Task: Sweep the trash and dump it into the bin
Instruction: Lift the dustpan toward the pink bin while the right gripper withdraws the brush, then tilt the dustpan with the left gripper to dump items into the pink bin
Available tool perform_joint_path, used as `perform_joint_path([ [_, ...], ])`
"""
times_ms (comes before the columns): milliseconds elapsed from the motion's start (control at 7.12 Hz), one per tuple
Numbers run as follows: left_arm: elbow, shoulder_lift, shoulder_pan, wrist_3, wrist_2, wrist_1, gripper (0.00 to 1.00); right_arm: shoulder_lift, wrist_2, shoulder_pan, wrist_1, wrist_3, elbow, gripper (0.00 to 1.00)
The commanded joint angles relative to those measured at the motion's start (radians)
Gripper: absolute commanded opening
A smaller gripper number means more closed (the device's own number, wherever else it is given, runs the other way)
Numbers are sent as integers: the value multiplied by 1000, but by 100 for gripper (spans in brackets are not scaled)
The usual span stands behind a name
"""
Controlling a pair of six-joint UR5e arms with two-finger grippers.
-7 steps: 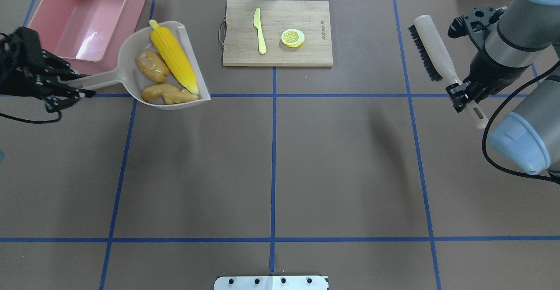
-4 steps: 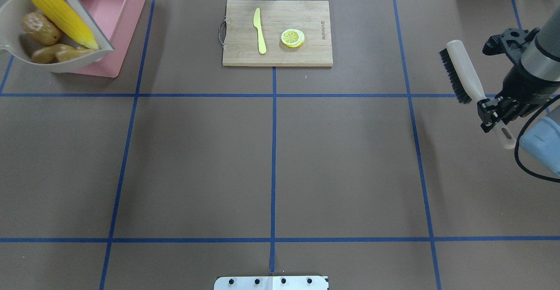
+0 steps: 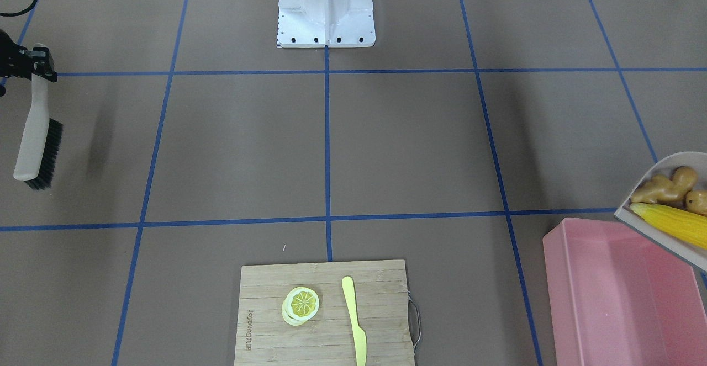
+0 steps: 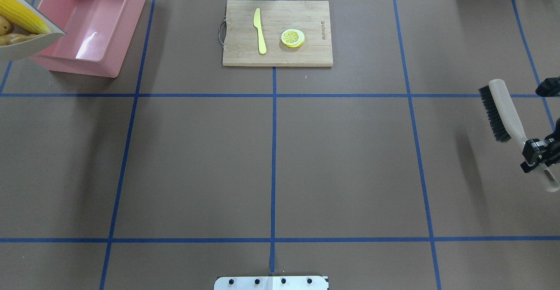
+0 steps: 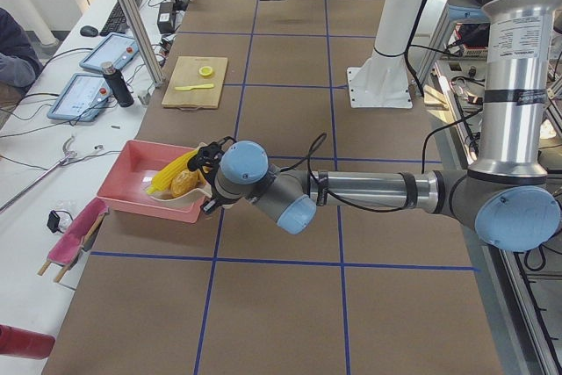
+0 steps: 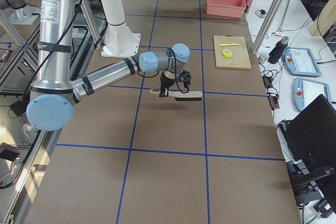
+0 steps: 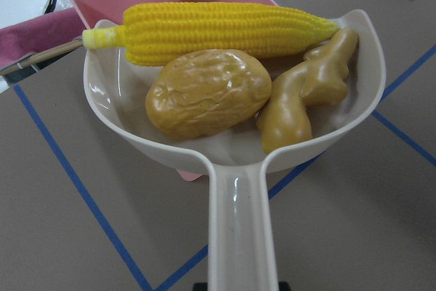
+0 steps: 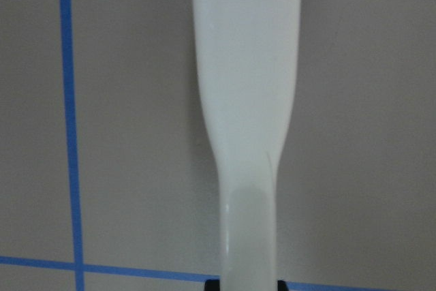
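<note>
The left pincer grips the dustpan by its handle, holding the corn cob, potato and ginger piece above the pink bin rim at the table far-left corner. The right pincer is clamped on the brush by the right edge. The cutting board lies well apart from both.

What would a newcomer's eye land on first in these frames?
First, the beige dustpan, held over a corner of the pink bin at the table's far left, loaded with the corn cob, the potato lump and the ginger piece. Next, the right gripper, holding the brush clear of the table near the right edge.
</note>
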Motion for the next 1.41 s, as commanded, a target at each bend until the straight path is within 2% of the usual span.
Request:
perform_joint_path([
  [0,8,-117,-6,218,76,288,0,-97,-18,1,88,2,-14,0],
  [422,116,-304,11,285,201,451,0,-176,-13,4,317,5,-145,0],
  [562,130,-361,49,288,260,523,0,-196,-16,4,405,11,-196,0],
  [843,139,-430,91,425,345,667,0,-194,-19,1,419,25,-215,0],
  [984,142,-450,93,437,357,692,0,-193,-18,-2,419,27,-224,0],
  [1124,129,-449,79,449,350,693,0,-193,-16,-1,419,27,-225,0],
  [1265,94,-444,15,458,313,680,0,-188,-13,-2,421,33,-233,0],
])
